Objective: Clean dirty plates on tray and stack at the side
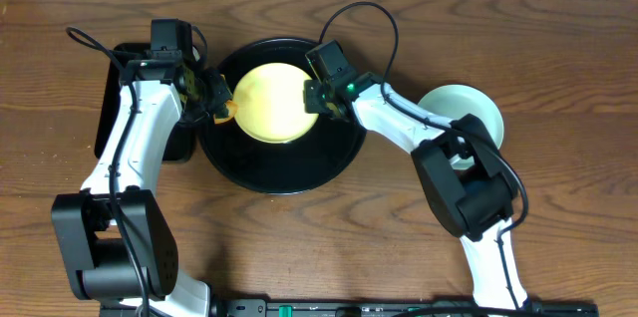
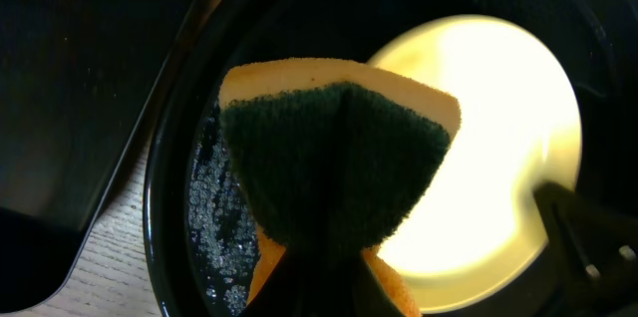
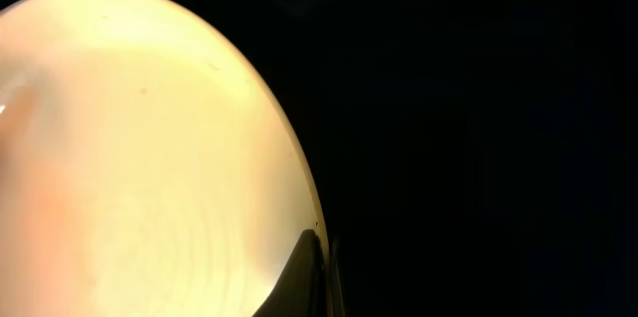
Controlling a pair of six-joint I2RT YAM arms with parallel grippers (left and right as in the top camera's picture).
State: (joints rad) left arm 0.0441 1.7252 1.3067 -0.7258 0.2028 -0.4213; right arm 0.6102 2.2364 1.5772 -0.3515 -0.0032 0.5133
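The pale yellow plate (image 1: 274, 104) is over the round black tray (image 1: 281, 169), tilted and held at its right rim by my right gripper (image 1: 319, 96), which is shut on it. In the right wrist view the fingers (image 3: 317, 275) pinch the plate's edge (image 3: 150, 148). My left gripper (image 1: 215, 98) is shut on an orange sponge with a dark green scrub face (image 2: 337, 167), right by the plate's left edge (image 2: 503, 148). A pale mint-green plate sits on the table at the right.
A smaller rectangular black tray (image 1: 108, 108) lies left of the round tray, under my left arm. Wet foam specks (image 2: 214, 227) cover the round tray's floor. My right arm's cable loops over the back of the tray.
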